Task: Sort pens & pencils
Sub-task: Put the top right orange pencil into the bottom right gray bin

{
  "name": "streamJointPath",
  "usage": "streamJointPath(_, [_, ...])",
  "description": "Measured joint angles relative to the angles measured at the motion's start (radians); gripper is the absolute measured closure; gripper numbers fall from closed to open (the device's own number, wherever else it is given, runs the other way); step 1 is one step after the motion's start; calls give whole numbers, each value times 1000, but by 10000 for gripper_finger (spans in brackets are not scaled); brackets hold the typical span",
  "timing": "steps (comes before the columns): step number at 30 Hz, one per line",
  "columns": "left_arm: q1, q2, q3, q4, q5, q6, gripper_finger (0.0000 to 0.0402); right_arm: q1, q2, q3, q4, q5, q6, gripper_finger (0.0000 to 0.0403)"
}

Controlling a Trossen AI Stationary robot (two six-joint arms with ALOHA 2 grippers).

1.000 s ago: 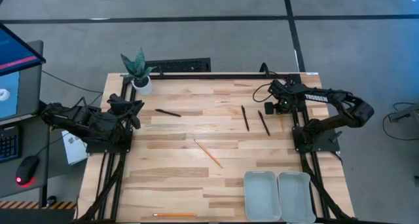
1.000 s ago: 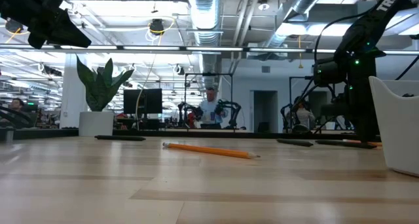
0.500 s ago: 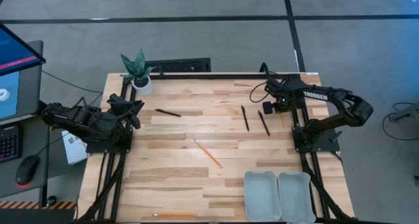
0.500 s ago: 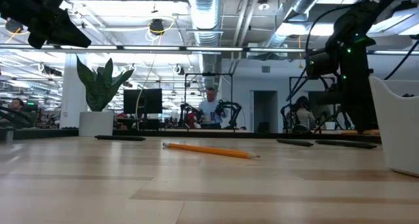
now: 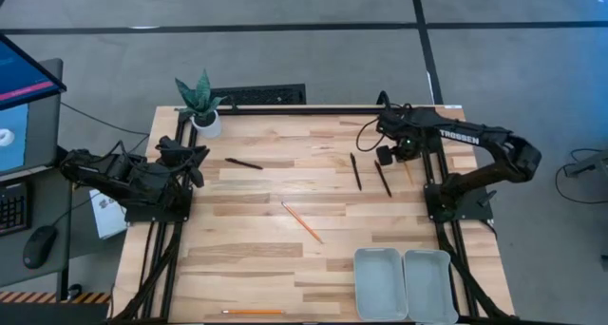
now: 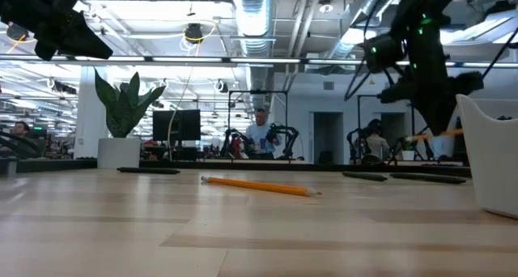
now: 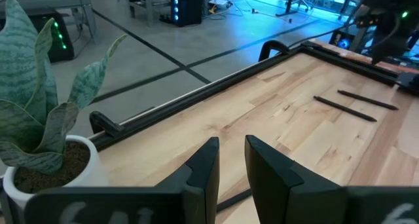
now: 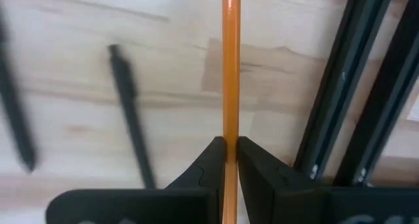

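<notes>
While an orange pencil [image 8: 230, 73] is pinched thinly by the right hand [image 8: 229, 160] above the desk [image 5: 266, 258], it could be dropped if tilted.

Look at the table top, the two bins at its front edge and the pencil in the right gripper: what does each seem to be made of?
Table top: pale wood, likely sealed; jointed strips with visible grain.
Two bins: probably plastic; plain pale, smooth, rounded corners.
Pencil, clamped in the right gripper: apparently painted wood; glossy orange shaft, with what looks like a metal band at its far end.
</notes>
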Motion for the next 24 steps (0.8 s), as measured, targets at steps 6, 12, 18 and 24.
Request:
streamJointPath(6, [0, 0, 0, 0, 6, 0, 338, 121, -1, 140, -121, -2, 34, 344])
streamJointPath(12, [0, 0, 0, 0, 9, 0, 338, 227, -28, 268, -219, -2, 101, 344])
streamJointPath(18, [0, 0, 0, 0, 25, 0, 338, 343, -147, 313, -271, -11, 249, 344])
streamJointPath(24, [0, 0, 0, 0, 25, 0, 338, 519, -283, 313, -295, -6, 498, 344])
